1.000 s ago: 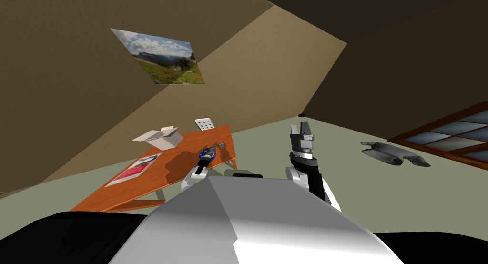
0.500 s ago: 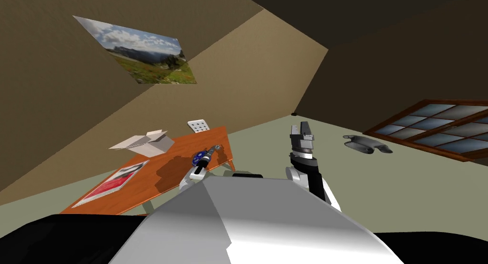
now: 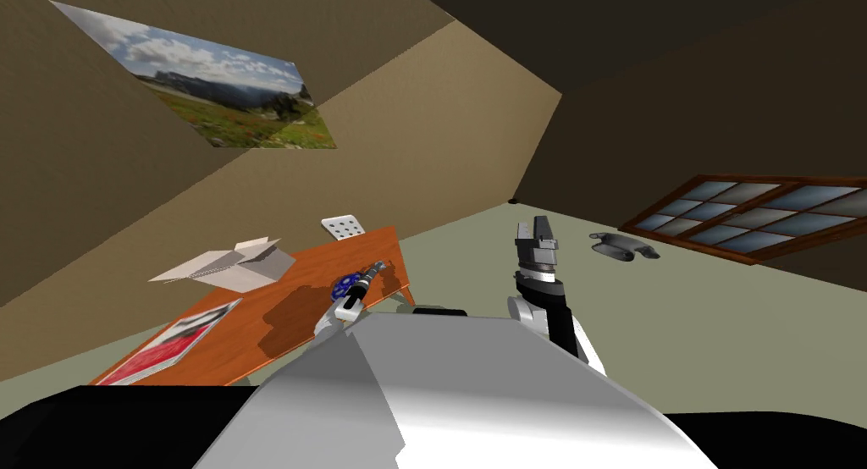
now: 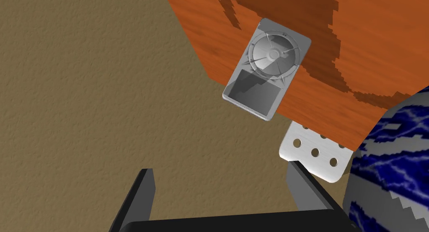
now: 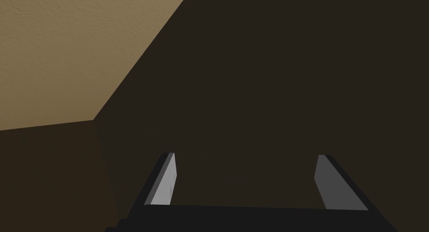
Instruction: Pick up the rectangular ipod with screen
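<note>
A grey rectangular ipod [image 4: 267,70] with a round wheel and a screen lies flat on the orange table [image 4: 377,41], close to the table's edge. My left gripper [image 4: 224,187] hovers open a short way off it, with nothing between the fingers. In the head view the left gripper [image 3: 374,270] reaches over the far end of the table [image 3: 288,299]. A blue and white patterned object [image 4: 389,166] sits right beside one left finger. My right gripper [image 5: 247,183] is open and empty, and it is held up to the right of the table [image 3: 535,231].
A white perforated plate [image 4: 316,152] sticks out past the table's end [image 3: 343,228]. An open white box [image 3: 245,265] and a red magazine [image 3: 169,341] lie further along the table. A grey object [image 3: 622,245] lies on the floor by a window [image 3: 753,218].
The whole head view has shifted, so I have moved: the table now sits further left. My left gripper is still beside the blue object near the table's far end. The right arm is unmoved.
</note>
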Controlling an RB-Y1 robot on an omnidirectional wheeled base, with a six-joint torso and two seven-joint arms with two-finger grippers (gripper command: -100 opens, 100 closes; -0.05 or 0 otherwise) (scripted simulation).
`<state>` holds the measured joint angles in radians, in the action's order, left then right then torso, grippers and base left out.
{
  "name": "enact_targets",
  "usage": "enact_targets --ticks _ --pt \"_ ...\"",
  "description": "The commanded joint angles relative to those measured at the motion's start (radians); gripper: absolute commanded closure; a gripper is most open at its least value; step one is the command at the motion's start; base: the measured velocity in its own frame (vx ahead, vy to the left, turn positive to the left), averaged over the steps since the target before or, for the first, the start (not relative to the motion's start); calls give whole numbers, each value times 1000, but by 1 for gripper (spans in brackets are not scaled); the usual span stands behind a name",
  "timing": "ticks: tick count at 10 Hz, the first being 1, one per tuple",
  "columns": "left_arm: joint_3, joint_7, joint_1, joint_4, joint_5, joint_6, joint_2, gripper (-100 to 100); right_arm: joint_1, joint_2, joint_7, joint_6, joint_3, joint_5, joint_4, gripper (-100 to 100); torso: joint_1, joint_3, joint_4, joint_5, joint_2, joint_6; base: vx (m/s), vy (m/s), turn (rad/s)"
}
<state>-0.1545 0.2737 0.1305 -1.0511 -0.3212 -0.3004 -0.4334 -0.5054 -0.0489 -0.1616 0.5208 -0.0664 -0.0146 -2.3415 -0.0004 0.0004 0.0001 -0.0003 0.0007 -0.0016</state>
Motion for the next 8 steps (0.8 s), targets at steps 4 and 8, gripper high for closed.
enact_targets --ticks 4,8 --pt "6 2 -41 131 -37 25 -33 -100 0 0 0 0 0 0 0 0 1 -1 -1 1 -1 0 6 -19 -118" --pt "25 -8 -91 261 -84 69 -82 -100 0 0 0 0 0 0 0 0 2 -1 -1 1 -1 0 10 -17 -124"
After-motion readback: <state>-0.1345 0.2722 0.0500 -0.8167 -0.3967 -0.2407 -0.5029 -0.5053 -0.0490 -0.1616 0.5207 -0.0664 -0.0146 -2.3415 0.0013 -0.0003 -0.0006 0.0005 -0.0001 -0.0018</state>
